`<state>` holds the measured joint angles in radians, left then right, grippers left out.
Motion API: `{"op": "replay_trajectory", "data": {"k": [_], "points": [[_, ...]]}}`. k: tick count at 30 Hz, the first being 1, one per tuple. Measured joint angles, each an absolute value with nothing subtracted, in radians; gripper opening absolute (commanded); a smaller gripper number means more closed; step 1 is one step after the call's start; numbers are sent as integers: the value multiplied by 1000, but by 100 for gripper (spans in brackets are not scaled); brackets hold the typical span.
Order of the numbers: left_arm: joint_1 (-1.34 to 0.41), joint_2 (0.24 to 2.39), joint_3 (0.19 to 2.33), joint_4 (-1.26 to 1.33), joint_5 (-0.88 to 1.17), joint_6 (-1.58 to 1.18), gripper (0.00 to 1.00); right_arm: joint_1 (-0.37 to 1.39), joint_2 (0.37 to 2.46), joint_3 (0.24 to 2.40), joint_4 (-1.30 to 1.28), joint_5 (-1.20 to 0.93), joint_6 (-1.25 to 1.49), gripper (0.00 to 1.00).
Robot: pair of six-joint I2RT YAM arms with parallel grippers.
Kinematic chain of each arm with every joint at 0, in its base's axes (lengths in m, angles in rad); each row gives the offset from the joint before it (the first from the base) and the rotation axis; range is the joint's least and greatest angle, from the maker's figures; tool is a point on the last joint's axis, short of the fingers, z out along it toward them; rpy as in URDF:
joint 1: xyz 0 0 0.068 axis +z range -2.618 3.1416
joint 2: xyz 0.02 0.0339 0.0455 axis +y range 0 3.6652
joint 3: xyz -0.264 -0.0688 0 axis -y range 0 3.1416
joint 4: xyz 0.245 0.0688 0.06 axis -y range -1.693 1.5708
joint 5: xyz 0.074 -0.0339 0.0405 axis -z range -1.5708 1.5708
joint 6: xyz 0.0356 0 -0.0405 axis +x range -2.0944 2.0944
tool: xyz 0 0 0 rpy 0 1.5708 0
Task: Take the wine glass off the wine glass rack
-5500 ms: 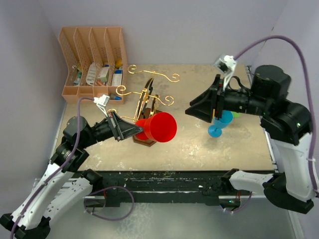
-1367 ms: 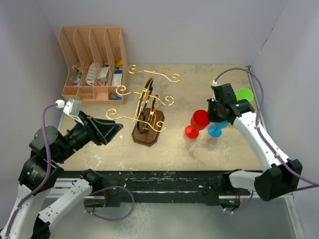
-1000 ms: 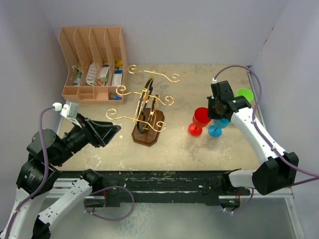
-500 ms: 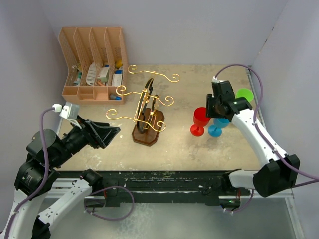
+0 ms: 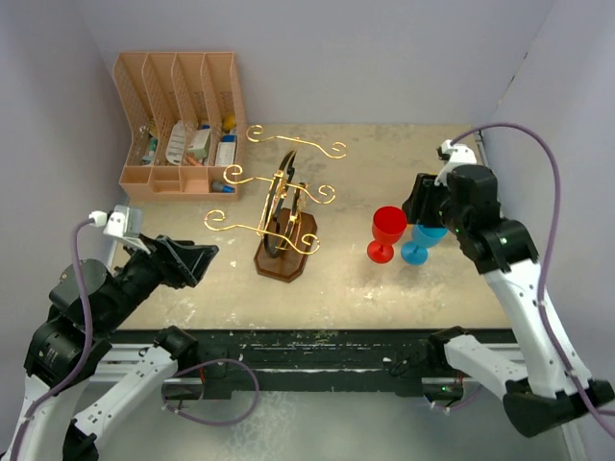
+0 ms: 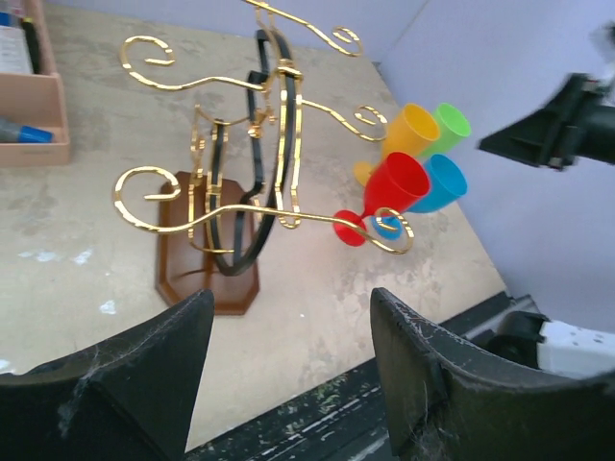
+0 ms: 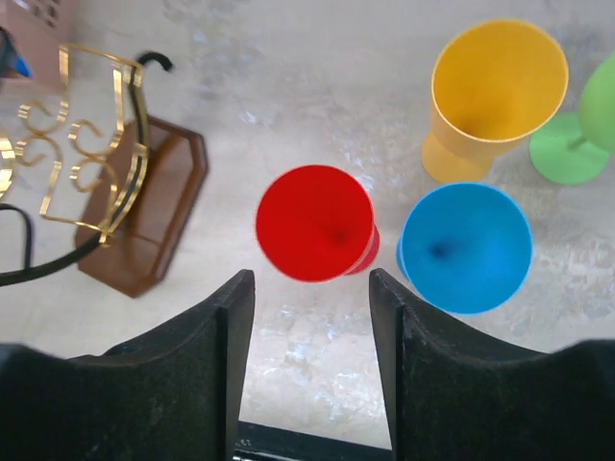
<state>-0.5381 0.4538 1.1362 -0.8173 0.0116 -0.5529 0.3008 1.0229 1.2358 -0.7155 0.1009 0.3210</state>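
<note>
**Red wine glass stands on the surface, off the rack; both end effectors spread**

The red wine glass stands upright on its foot on the surface, to the right of the wine glass rack and apart from it. No gold arm of the rack touches it. In the left wrist view one gold curl crosses in front of the glass, but the top view shows a clear strip of surface between the two.

The right end effector hangs above the glass, on the side away from the rack. Its two fingers are spread wide and hold nothing. In its wrist view the open mouth of the glass lies between them, lower down, and neither finger touches it.

A blue glass stands just beside the red one, on the side away from the rack; I cannot tell if their feet touch. Farther from the rack stand a yellow glass and a green glass, all upright.

The rack stands upright on its dark brown wooden base, near the middle of the surface.

The left end effector is left of the rack toward the near edge, well apart from it, and points toward it. Its fingers are spread and empty.

A peach file organiser stands left of the rack, in the far corner.
</note>
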Motion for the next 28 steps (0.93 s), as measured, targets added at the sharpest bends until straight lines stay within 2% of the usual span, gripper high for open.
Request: {"op": "replay_trajectory", "data": {"k": [5, 6, 9, 10, 12, 13, 14, 15, 28], "points": [[-538, 401, 1074, -835, -101, -518, 71, 301, 895, 1235, -688, 54, 330, 60], [-538, 388, 1056, -836, -128, -507, 73, 301, 874, 1232, -680, 54, 334, 64], [-538, 347, 1011, -846, -196, -477, 98, 301, 806, 1199, -644, 68, 349, 75], [-538, 333, 999, -848, -216, -470, 100, 301, 786, 1184, -635, 72, 352, 76], [-538, 300, 978, -848, -252, -456, 99, 301, 749, 1158, -628, 87, 356, 77], [-538, 287, 973, -848, -263, -451, 99, 301, 736, 1148, -627, 91, 356, 81], [-538, 272, 968, -847, -279, -448, 99, 301, 723, 1143, -626, 95, 356, 91], [-538, 262, 966, -847, -293, -446, 99, 301, 716, 1140, -624, 97, 358, 93], [-538, 214, 900, -855, -447, -462, 99, 301, 653, 1121, -620, 112, 346, 99]]}}
